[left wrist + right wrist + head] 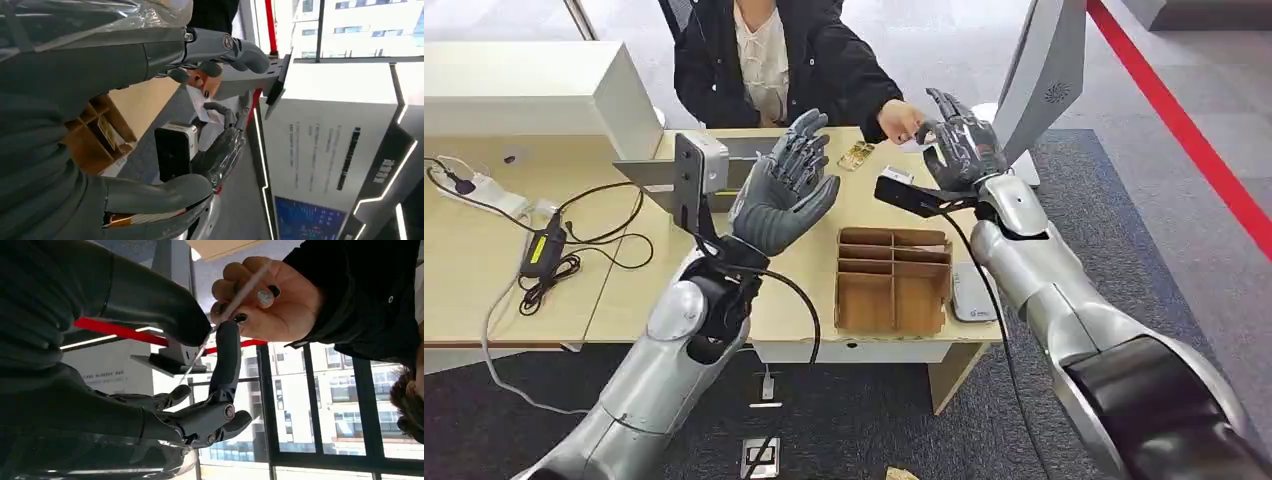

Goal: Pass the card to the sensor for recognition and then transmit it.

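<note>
Right hand (pixel 961 143) pinches card (pixel 227 310); person's hand (pixel 270 300) grips it too.

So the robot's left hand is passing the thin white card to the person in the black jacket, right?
Not quite: it is the right hand, not the left, that meets the person's hand at the thin white card. The right wrist view shows its thumb and a finger pinching the card while the person grips it too. The left hand is raised, holding nothing.
</note>
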Controlling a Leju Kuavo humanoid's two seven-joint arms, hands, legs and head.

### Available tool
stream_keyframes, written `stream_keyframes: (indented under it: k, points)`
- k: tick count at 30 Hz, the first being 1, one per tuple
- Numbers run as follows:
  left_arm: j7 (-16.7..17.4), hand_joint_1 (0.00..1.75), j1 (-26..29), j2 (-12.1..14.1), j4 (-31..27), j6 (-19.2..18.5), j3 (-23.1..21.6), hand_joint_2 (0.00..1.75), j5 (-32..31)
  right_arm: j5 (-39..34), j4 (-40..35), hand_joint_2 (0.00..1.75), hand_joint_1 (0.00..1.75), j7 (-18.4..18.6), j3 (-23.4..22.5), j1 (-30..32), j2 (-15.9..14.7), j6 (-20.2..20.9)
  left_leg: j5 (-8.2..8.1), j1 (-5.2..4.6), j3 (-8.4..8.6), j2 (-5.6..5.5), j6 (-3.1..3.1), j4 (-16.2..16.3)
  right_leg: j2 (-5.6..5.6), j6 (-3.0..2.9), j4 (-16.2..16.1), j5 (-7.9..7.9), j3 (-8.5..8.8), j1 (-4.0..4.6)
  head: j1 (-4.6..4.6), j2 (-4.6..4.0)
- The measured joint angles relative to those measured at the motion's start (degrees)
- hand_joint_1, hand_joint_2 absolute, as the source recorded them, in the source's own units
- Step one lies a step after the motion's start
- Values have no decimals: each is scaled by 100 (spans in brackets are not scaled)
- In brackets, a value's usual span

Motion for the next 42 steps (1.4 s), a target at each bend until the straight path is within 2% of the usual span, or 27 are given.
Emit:
stream_keyframes:
  k: [18,22,26,28,34,42]
  points:
    - [-48,0,-53,-4,214,31,-11,175,-2,-175,214,175,175,-157,-13,-62,13,-74,0,0,0,2,0,1,1,0,0,0,-1,0,0,0]
    - [-20,0,-53,-13,214,50,-13,175,-26,-321,212,175,175,-314,-30,-64,-2,-94,0,0,1,2,0,1,1,0,0,1,-1,0,0,0]
    - [37,0,-46,-13,205,236,-11,175,-98,-689,162,175,175,-630,-138,-63,-74,-74,0,0,1,2,0,1,1,0,0,0,-1,0,-2,0]
    - [57,0,-18,-7,164,293,-9,175,-118,-887,77,175,175,-732,-179,-47,-179,-11,0,0,2,-1,0,1,1,0,-1,0,-1,0,0,0]
    - [118,0,108,70,22,433,0,175,-225,-1315,-197,175,175,-739,-328,263,-638,125,-2,-2,5,-1,2,2,2,1,-7,1,1,-4,-4,0]
    - [201,0,424,260,-300,470,42,175,-313,-1983,-816,175,175,-476,-695,1305,-1482,308,-5,-2,3,-10,4,1,-6,3,-10,-1,9,-3,0,0]
